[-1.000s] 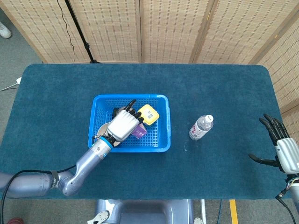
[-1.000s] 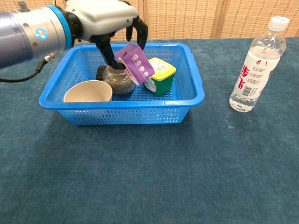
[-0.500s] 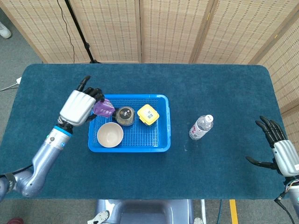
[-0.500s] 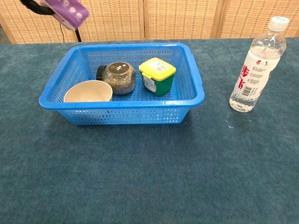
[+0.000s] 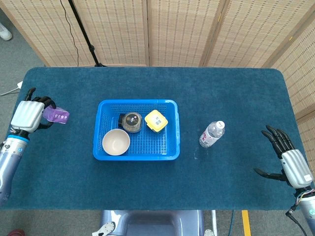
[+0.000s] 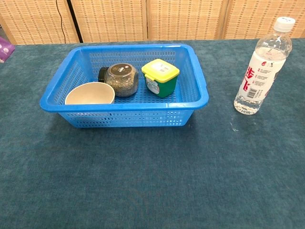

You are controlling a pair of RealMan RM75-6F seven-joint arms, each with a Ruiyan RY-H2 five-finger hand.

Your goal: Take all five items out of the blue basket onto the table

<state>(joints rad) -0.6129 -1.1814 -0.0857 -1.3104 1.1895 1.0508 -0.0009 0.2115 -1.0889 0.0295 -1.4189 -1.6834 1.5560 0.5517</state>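
From the head view first: the left arm is mostly cut off by the left edge, you only get the left hand (image 5: pixel 29 114) and a bit of forearm. It's over the far left side of the table (image 5: pixel 147 189), well away from the blue basket (image 5: pixel 136 130), and its fingers are curled around a small purple pack (image 5: pixel 55 115) that sticks out to the right. The pack is held above the table, not touching it. The right hand (image 5: pixel 289 160) is down at the lower right corner, partly cropped, fingers spread apart with nothing in them, thumb poking out to the left.

Inside the basket there's a beige bowl (image 5: pixel 116 142) at the front left, a glass jar (image 5: pixel 131 121) with a dark lid behind it, and a yellow-lidded container (image 5: pixel 156 120) just beside the jar. A water bottle (image 5: pixel 211 133) stands on the table to the right of the basket, well apart from it.

Chest view: neither hand really shows up here. All you get of the purple pack (image 6: pixel 4 48) is a sliver at the left edge, so no way to read the grip from this angle. The basket (image 6: pixel 124 114) is plain to see, with the bowl (image 6: pixel 89 93) at the left, the jar (image 6: pixel 120 79) lying on its side and full of something grainy, and the container (image 6: pixel 159 77) with its green body next to it. The bottle's (image 6: pixel 263 67) label has red print, too small to read.
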